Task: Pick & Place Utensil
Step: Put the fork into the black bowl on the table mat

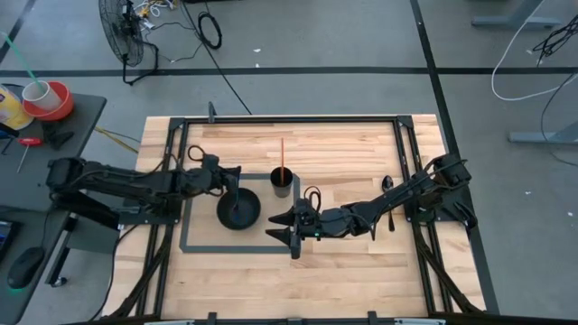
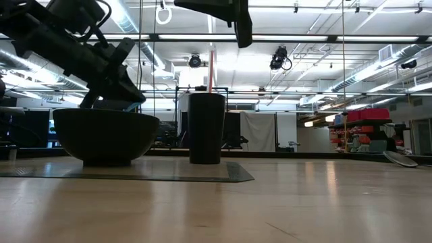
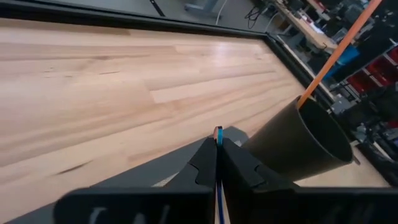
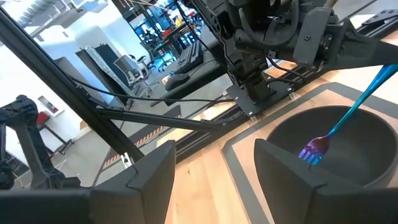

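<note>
A black bowl (image 1: 238,210) and a dark cup (image 1: 283,183) holding a thin orange stick (image 1: 282,153) stand on a grey-bordered mat (image 1: 194,244). A blue fork (image 4: 351,109) slants into the bowl. My left gripper (image 1: 232,179) hovers over the bowl's far-left rim, shut on the fork. In the low view it (image 2: 118,81) hangs just above the bowl (image 2: 104,138), left of the cup (image 2: 206,128). My right gripper (image 1: 283,230) is open, off the table, just right of the bowl; its own view (image 4: 211,177) faces the bowl (image 4: 348,155). My left gripper (image 3: 217,142) pinches the fork's handle near its free end (image 3: 217,131) between its two fingers, coming from the table's left and slanting down. The fork runs along the fingers and tilts downward, with its purple-tinted tines (image 4: 313,150) low inside the bowl.
The table's raised black frame (image 1: 406,153) runs round the wooden top. A flat grey thing (image 2: 401,158) lies on the table to the right. Bare wood lies near and right of the mat. Off the table are a fan (image 1: 122,36), cables and a side desk.
</note>
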`<state>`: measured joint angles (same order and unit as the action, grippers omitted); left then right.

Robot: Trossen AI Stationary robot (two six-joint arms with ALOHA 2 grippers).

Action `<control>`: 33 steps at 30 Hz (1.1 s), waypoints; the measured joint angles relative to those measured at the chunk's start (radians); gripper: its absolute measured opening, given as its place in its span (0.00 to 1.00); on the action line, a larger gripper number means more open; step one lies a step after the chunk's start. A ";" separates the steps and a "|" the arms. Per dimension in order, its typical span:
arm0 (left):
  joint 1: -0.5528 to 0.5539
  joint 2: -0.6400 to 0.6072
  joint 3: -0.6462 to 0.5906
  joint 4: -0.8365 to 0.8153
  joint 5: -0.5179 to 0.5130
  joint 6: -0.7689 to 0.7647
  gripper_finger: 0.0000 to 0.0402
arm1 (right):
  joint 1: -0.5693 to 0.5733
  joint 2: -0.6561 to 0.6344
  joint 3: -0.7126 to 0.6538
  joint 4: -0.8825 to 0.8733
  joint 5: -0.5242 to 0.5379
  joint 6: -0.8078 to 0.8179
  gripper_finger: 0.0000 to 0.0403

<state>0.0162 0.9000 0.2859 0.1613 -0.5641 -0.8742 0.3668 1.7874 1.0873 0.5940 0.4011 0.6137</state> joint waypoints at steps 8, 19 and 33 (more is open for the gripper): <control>-0.010 0.012 0.000 0.001 -0.054 -0.013 0.04 | 0.000 0.000 0.000 -0.013 0.002 0.007 0.55; -0.057 0.071 0.000 0.003 -0.116 -0.037 0.03 | 0.000 0.000 0.000 -0.012 0.000 0.007 0.55; -0.060 0.088 0.000 -0.005 -0.124 -0.031 0.06 | 0.000 0.000 0.000 -0.012 -0.001 0.006 0.55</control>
<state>-0.0437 0.9882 0.2863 0.1568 -0.6880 -0.9056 0.3668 1.7878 1.0873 0.5816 0.4005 0.6201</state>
